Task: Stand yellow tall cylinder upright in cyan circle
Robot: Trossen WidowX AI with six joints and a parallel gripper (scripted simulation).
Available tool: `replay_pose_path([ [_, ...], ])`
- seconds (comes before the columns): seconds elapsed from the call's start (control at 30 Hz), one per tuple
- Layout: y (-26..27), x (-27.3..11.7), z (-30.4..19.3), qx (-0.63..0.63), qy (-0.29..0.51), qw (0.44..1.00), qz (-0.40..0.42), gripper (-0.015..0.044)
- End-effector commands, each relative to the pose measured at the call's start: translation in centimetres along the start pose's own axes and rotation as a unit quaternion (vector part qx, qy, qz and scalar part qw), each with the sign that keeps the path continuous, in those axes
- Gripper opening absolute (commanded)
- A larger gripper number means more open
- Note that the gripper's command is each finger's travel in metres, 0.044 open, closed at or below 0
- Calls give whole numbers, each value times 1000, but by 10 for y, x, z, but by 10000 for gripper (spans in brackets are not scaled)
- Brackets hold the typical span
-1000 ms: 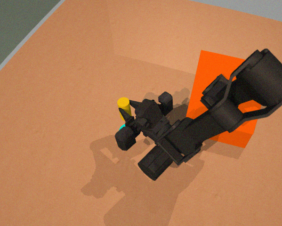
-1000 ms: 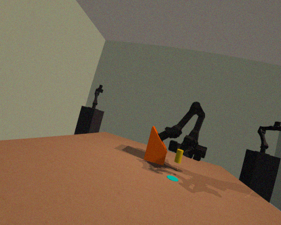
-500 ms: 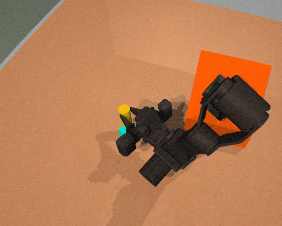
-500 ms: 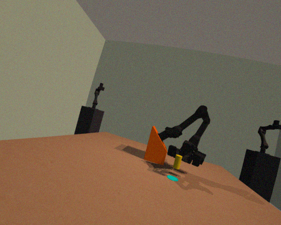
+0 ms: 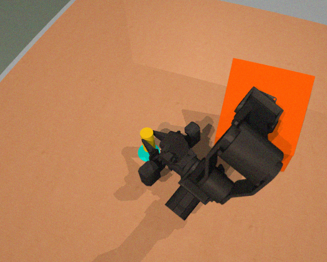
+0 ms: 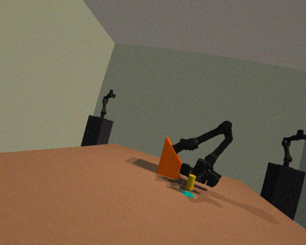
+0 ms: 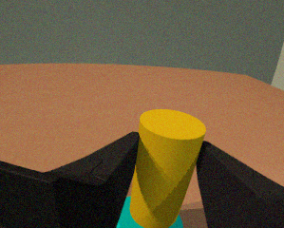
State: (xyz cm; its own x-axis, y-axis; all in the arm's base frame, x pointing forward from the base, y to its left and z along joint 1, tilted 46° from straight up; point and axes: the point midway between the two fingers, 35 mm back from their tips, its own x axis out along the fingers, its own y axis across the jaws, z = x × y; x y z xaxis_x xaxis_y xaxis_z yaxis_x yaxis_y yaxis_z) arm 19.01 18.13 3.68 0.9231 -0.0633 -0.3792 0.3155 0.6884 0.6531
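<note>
The yellow tall cylinder (image 5: 148, 141) (image 6: 190, 182) (image 7: 166, 166) is close to upright, with a slight lean in the exterior view. My gripper (image 5: 148, 136) (image 7: 168, 144) is shut on it, with one finger on each side of its upper part. The cyan circle (image 5: 142, 154) (image 6: 187, 194) (image 7: 126, 218) lies flat on the table below the cylinder. In the exterior view the cylinder's bottom shows a little above and behind the circle, seemingly just off the table. The cylinder and a finger hide part of the circle in the top view.
An orange panel (image 5: 270, 70) (image 6: 168, 164) stands upright on the table beside the arm, which reaches around and over it. Two dark pedestals (image 6: 96, 131) (image 6: 282, 181) with small arms stand beyond the table.
</note>
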Motion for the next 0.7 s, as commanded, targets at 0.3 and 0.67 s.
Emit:
replay_pose_path([
  [0.3, 3, 5, -23, 0, 0, 1000, 0, 105],
  [0.67, 3, 5, -23, 0, 0, 1000, 0, 131],
])
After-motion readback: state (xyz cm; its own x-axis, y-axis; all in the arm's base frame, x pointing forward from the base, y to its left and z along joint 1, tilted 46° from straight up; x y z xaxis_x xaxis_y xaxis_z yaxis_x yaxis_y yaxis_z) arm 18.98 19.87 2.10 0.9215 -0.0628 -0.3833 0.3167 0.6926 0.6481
